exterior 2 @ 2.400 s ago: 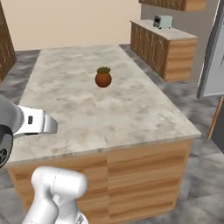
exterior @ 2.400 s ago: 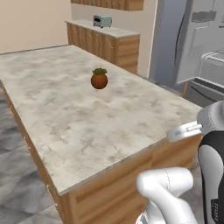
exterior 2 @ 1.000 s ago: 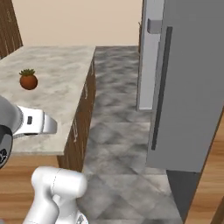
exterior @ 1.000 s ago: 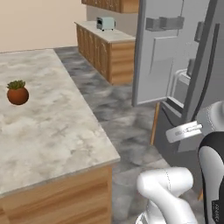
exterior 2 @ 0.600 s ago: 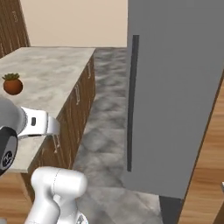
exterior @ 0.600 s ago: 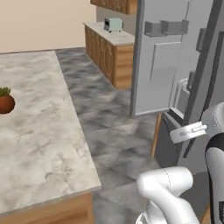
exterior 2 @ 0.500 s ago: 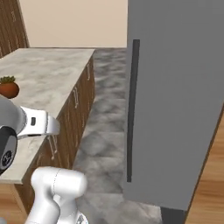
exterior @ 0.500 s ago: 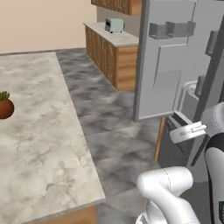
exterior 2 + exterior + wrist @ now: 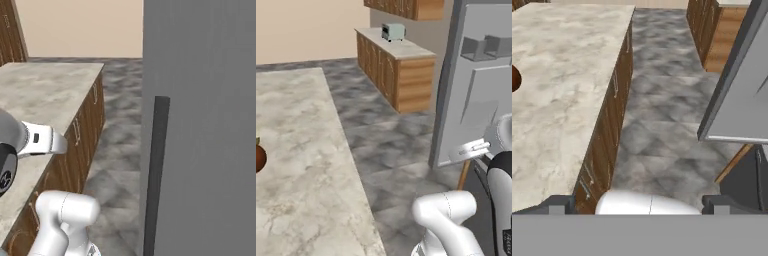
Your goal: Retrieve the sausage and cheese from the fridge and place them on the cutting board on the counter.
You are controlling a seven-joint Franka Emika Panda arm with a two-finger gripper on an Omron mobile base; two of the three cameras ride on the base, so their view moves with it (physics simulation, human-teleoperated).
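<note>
The fridge stands on the right with one grey door (image 9: 481, 100) swung open, and its inner bins (image 9: 486, 47) face me. In the right base view the door's outer face (image 9: 210, 125) and dark bar handle (image 9: 156, 175) loom close. The hand view catches the door's edge (image 9: 742, 95) at the right. The marbled counter (image 9: 301, 150) lies to the left, also seen as an island (image 9: 40, 100) and a slab (image 9: 557, 75). My gripper (image 9: 639, 205) is open, with its dark fingertips (image 9: 554, 204) wide apart and nothing between them. Sausage, cheese and cutting board are out of view.
A small brown plant pot (image 9: 258, 157) sits on the counter at the picture's left edge, and it shows again in the hand view (image 9: 514, 77). A toaster (image 9: 392, 31) rests on a far wooden cabinet run (image 9: 401, 70). Grey tiled floor (image 9: 667, 115) runs between the island and the fridge.
The base has driven and turned toward the fridge, so the whole picture shifted. The counter slid left and the fridge door grew much larger. The gripper stays open.
</note>
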